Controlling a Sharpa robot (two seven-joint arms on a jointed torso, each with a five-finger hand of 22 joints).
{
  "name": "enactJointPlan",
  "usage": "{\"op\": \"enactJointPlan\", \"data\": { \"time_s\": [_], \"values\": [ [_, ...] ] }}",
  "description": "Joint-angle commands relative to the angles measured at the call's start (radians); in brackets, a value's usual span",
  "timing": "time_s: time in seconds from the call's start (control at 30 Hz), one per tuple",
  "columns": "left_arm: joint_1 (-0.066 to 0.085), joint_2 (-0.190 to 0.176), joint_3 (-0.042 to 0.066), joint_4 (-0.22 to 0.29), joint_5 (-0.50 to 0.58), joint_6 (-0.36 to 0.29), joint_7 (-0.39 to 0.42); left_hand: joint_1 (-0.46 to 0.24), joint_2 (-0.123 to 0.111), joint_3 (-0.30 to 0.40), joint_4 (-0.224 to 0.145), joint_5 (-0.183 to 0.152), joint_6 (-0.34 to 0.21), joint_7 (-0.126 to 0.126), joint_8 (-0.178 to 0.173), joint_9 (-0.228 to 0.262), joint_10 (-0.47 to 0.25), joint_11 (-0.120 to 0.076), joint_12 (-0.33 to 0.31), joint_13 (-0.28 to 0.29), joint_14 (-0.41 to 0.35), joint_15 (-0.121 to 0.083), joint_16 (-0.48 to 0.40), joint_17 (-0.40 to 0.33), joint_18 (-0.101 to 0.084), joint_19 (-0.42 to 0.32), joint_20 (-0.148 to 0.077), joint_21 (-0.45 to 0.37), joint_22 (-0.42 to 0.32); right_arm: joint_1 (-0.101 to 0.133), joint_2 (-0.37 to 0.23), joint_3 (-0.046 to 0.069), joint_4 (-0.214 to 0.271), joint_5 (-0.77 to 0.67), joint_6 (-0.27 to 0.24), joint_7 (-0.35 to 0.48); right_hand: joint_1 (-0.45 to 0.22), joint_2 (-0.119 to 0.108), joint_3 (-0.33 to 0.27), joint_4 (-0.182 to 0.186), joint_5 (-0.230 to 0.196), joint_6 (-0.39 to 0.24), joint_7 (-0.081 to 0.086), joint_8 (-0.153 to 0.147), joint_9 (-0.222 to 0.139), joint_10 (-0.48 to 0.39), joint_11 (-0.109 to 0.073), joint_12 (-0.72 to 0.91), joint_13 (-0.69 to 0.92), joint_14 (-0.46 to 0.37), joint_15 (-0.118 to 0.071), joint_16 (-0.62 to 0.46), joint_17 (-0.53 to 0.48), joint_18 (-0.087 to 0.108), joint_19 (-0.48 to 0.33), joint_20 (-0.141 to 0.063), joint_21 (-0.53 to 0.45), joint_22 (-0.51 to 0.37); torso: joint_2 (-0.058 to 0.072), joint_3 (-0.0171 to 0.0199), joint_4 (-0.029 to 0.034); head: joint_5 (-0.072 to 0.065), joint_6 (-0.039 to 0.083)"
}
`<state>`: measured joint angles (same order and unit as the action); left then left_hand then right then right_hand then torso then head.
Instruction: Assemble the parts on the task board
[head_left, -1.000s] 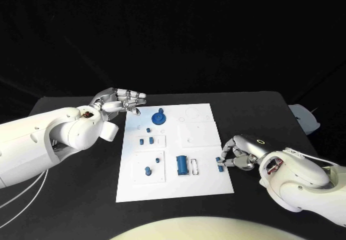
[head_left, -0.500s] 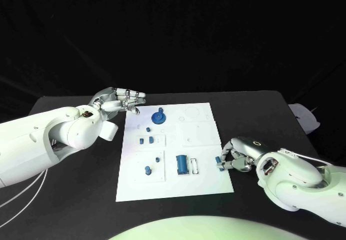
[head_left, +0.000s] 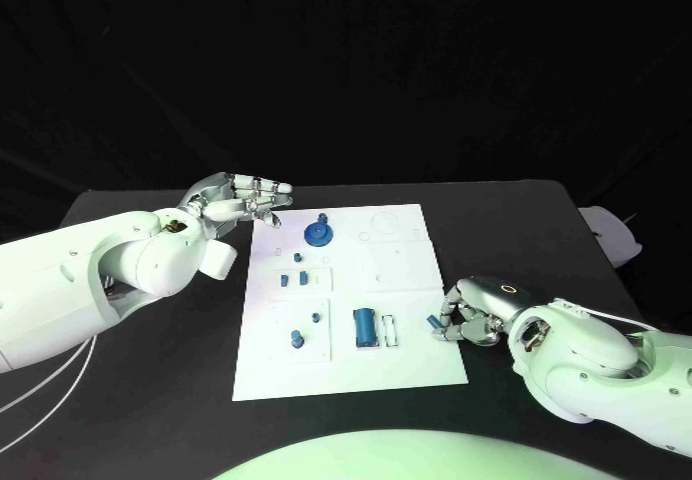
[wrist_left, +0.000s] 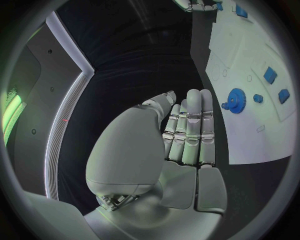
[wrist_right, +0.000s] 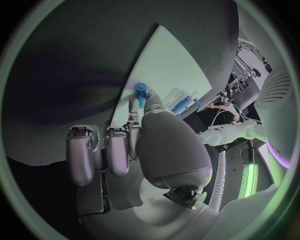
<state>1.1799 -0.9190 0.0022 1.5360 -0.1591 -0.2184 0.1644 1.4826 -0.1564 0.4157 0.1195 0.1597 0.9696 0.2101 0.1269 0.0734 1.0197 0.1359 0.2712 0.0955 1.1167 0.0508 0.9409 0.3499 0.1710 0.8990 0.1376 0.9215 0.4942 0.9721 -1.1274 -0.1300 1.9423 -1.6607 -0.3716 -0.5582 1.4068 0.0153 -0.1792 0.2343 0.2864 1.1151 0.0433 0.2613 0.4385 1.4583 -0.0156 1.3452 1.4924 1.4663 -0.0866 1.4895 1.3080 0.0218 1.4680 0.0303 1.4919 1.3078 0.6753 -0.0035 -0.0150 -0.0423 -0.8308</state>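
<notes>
The white task board (head_left: 418, 362) lies in the middle of the black table. On it are a blue gear (head_left: 317, 235), a blue cylinder (head_left: 364, 327) and several small blue pieces (head_left: 296, 281). My right hand (head_left: 473, 315) rests at the board's right edge and pinches a small blue peg (head_left: 434, 322) in its fingertips. The right wrist view shows that peg (wrist_right: 140, 93) sticking out past the fingers over the board (wrist_right: 169, 65). My left hand (head_left: 240, 200) hovers by the board's far left corner, holding nothing. In the left wrist view its fingers (wrist_left: 190, 130) lie straight, near the gear (wrist_left: 236, 100).
A pale rounded object (head_left: 613, 236) sits at the table's right edge. Black tabletop surrounds the board on all sides. Recessed outlines mark the board's right half (head_left: 397, 268).
My right arm has sunk slightly toward the near side, and its hand has closed in a little on the board's right edge with the peg. The left hand has stayed put.
</notes>
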Motion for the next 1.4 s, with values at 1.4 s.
{"op": "enactJointPlan", "data": {
  "time_s": [1.4],
  "values": [
    [0.0, -0.002, 0.0, 0.005, -0.002, 0.02, -0.004, 0.0, 0.008, -0.002, -0.006, 0.001, -0.007, 0.0, 0.006, -0.001, -0.007, 0.001, 0.005, -0.002, -0.002, 0.002, -0.006, -0.001, 0.014, 0.003, 0.005, -0.005, -0.002, -0.002, 0.096, -0.004, 0.064, 0.187, -0.124, -0.029, -0.039, -0.048, 0.409, 0.006, -0.021, 0.022, -0.002, -0.035, 0.001, 0.035, -0.017, -0.003, -0.062, 0.078, -0.005, 0.011, 0.127, -0.013, 0.087, -0.009, 0.04, 0.252, 0.001, -0.0012, 0.0013, -0.001, 0.003]
  ]
}}
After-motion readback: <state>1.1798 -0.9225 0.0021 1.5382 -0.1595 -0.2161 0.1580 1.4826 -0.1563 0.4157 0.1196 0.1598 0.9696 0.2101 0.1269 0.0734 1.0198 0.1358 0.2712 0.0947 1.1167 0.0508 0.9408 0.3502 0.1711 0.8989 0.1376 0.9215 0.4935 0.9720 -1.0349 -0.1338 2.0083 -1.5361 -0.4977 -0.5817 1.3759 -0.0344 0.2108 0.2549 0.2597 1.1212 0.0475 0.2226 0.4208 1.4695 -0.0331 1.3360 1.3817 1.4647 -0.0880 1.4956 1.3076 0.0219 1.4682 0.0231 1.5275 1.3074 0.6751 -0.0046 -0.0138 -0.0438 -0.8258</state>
